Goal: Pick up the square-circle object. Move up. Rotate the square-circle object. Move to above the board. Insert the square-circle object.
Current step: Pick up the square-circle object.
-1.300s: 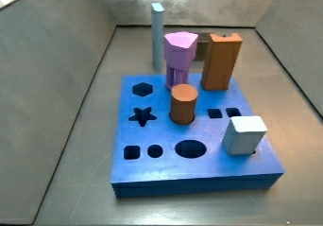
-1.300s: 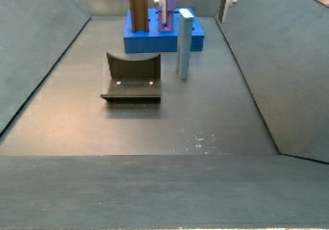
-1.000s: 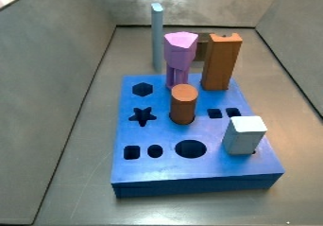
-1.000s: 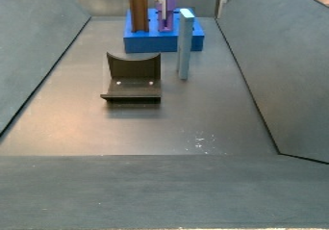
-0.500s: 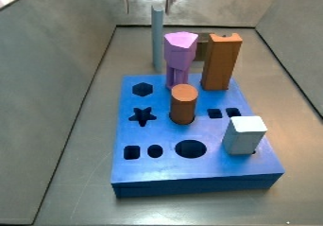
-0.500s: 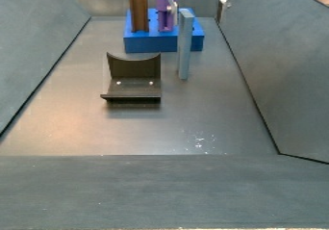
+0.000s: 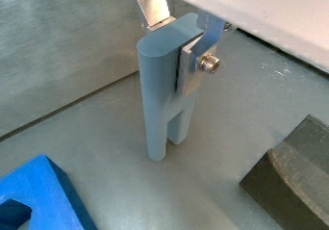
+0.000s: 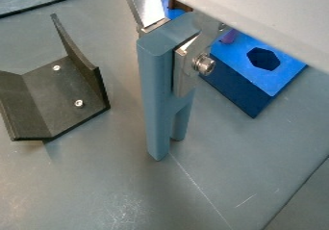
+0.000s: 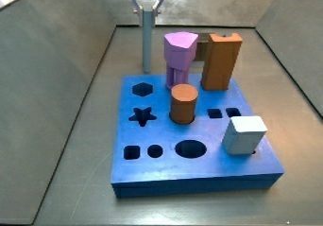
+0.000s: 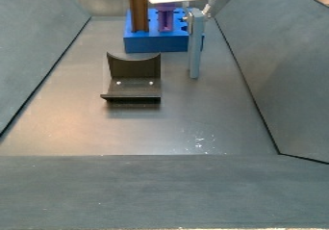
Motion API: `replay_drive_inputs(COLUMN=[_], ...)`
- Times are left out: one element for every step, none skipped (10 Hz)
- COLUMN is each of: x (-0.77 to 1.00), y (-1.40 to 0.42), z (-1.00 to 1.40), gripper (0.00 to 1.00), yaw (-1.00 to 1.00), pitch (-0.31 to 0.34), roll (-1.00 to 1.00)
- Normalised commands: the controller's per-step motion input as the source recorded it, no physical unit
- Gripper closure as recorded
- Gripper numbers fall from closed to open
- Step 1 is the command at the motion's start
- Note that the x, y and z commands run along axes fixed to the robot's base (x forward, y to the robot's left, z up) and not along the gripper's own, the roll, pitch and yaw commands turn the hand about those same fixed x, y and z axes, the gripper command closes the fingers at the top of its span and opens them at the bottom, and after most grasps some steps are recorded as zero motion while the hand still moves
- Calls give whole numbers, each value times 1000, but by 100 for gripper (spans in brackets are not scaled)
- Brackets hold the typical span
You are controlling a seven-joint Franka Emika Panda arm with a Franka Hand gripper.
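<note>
Pincer clamped on top of the upright post piece, which stands on the floor btwn board and fixture, per both wrist views.

We're looking at a dull grey floor boxed in by sloped grey walls on each side. Lighting's flat and even, with a few pale scuffs on the floor.
</note>
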Motion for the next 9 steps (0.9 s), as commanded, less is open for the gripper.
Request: replay_drive_inputs(x=[0,0,0,0,0,0,0,0,0], y=[0,0,0,0,0,0,0,0,0], z=[0,0,0,0,0,0,0,0,0], gripper=[100,100,100,100,100,100,100,100,100], yaw=[0,0,0,0,0,0,0,0,0], pitch=[0,0,0,0,0,0,0,0,0], roll=[0,0,0,0,0,0,0,0,0])
